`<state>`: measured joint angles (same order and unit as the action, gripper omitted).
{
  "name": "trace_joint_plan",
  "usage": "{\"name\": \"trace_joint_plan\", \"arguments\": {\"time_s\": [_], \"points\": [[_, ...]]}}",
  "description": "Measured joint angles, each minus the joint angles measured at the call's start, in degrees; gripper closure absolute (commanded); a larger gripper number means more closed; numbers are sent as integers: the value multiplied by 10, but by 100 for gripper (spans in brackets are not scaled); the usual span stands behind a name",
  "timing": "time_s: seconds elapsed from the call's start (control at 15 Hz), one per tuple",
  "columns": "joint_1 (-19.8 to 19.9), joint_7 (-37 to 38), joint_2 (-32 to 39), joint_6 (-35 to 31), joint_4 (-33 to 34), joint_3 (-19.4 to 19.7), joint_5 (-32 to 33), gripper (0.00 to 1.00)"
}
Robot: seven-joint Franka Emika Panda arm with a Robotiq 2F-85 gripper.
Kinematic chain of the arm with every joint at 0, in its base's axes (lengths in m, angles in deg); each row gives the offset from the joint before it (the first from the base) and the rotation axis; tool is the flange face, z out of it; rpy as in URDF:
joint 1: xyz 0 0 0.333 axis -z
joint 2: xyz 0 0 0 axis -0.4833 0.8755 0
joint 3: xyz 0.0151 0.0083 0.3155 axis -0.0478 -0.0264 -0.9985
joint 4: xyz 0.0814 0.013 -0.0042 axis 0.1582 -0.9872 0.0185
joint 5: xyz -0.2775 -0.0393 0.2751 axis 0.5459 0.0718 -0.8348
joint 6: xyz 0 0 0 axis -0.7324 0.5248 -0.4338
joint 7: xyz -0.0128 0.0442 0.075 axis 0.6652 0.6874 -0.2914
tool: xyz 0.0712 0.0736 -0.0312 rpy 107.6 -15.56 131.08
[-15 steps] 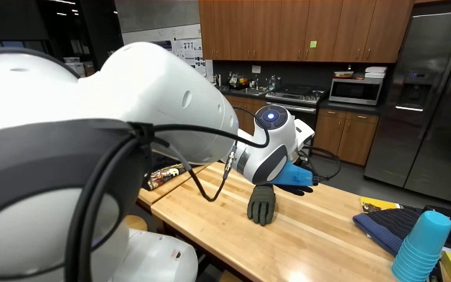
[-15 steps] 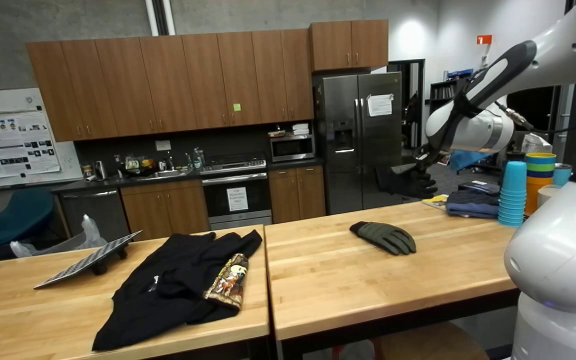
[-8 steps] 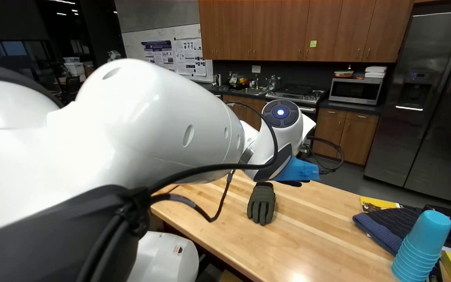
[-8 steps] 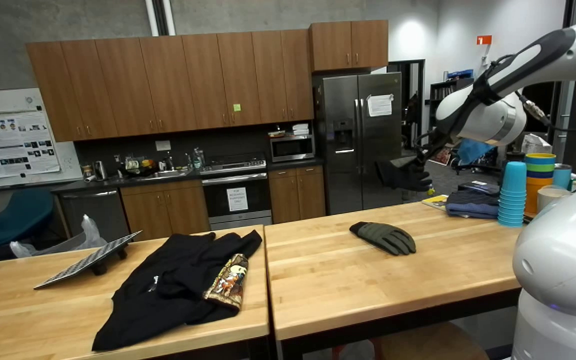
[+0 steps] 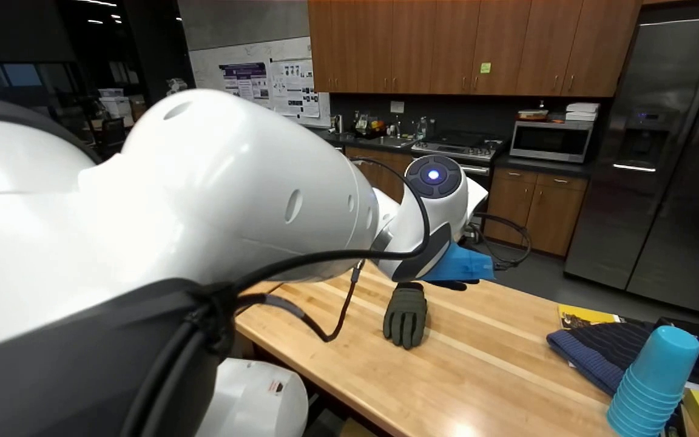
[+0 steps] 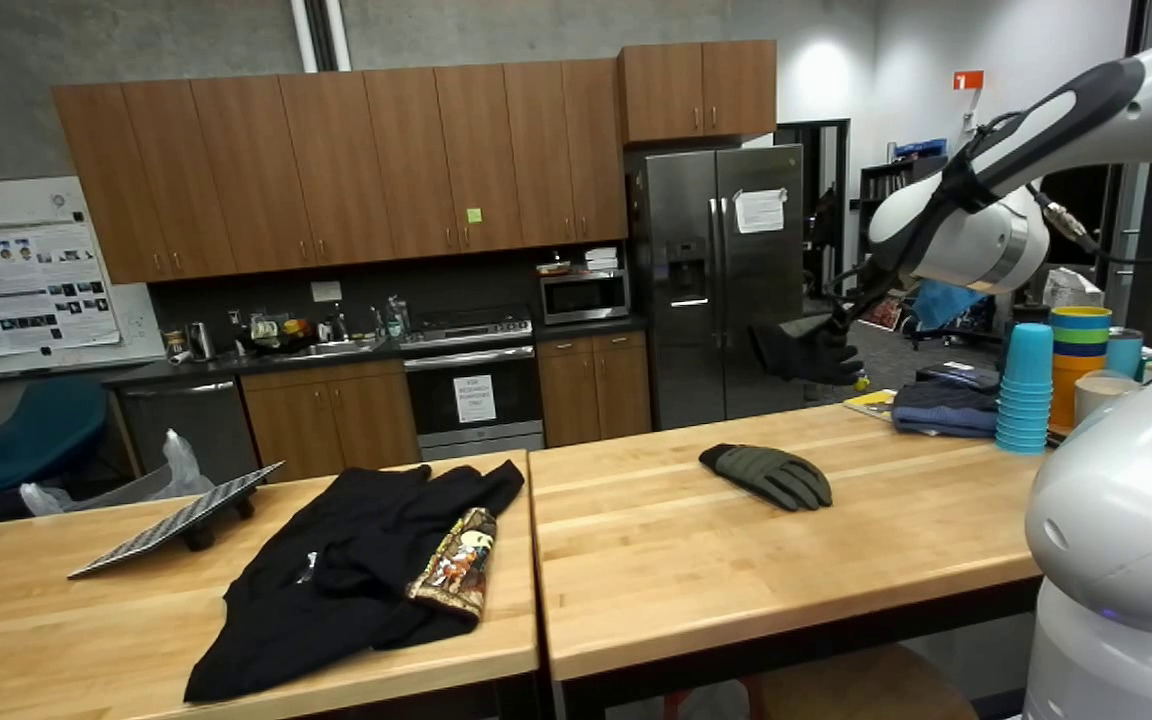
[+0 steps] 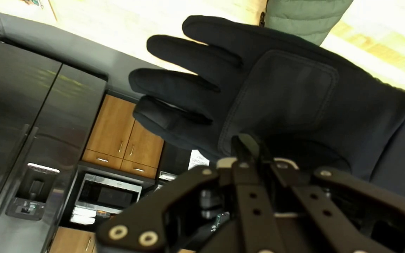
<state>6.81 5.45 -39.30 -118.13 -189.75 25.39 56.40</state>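
Observation:
My gripper (image 7: 251, 147) is shut on a black glove (image 7: 283, 91) and holds it in the air. In the wrist view the glove's palm faces the camera, its fingers spread to the left, with a fold of green fabric between the gripper's fingertips. In an exterior view the held glove (image 6: 804, 355) hangs from the gripper (image 6: 839, 318), above the table's far side. In an exterior view only its dark fingers (image 5: 449, 284) show below a blue piece (image 5: 462, 264) on the wrist. A green glove with a black cuff (image 5: 406, 317) lies on the wooden table, also in an exterior view (image 6: 776, 477).
A stack of light blue cups (image 5: 653, 382) and a dark blue knit item (image 5: 598, 349) stand at one end of the table (image 6: 676, 560). A second table bears a black garment (image 6: 356, 570) and a tilted panel (image 6: 181, 520). A narrow gap separates the tables.
In the first half second the arm shifted and the held glove rose slightly. Since then the arm has hardly moved. The green glove on the table has not moved.

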Motion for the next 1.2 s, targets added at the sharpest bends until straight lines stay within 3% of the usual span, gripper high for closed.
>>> {"name": "trace_joint_plan", "arguments": {"time_s": [0.2,0.47,0.93,1.0,1.07,1.2], "points": [[-13,0,28,-26,10,0,-2,98],[-68,2,90,-66,51,6,-33,98],[-179,1,127,-91,96,66,-43,98],[-190,2,127,-91,100,74,-43,69],[-200,2,127,-91,102,81,-43,93],[-203,2,127,-91,101,83,-43,82]]}}
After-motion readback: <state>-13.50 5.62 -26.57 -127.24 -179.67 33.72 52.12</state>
